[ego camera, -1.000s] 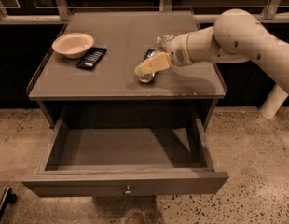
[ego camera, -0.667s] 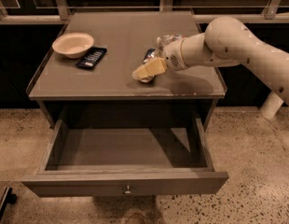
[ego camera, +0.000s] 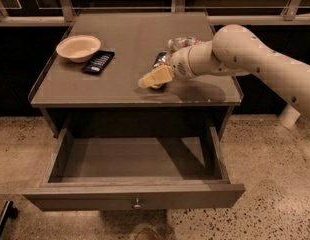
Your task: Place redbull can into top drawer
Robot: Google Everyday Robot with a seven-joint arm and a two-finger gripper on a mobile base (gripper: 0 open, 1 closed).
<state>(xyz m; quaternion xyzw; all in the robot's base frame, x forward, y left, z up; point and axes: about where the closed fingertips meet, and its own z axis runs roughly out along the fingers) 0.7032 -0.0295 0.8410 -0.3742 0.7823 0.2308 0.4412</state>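
Securing the redbull can (ego camera: pixel 159 59) looks like the step in hand, since the can is on the table (ego camera: pixel 125 31) and not yet in the top drawer (ego camera: pixel 95 198). Only part of the can shows, dark and low, so I place everything else from it.

The gripper (ego camera: pixel 151 79) lies low over the table just in front of the can, on the side nearer the table's front edge. It is touching the can or nearly so. It is not yet gripping the can, and I cannot tell whether it is open or closed.

A clear plastic bottle (ego camera: pixel 182 43) lies just behind the can, close enough to be knocked. A bowl (ego camera: pixel 78 48) and a dark flat device (ego camera: pixel 98 62) sit well apart from the can, toward the table's other side. The drawer stands pulled out, below the can and nearer the camera, with its knob (ego camera: pixel 137 202) at the centre of the front panel.

I see 2 things to mind:
- **The grip.** Thin, smooth metal slips and dents, so the hold should cross the can's middle squarely, firm but not crushing.
- **The path.** Lift straight up from where the can sits, so the bottle is not dragged along. Then carry the can forward past the table's front edge and lower it deep into the drawer before letting go, because a round can dropped from height would likely roll or bounce.
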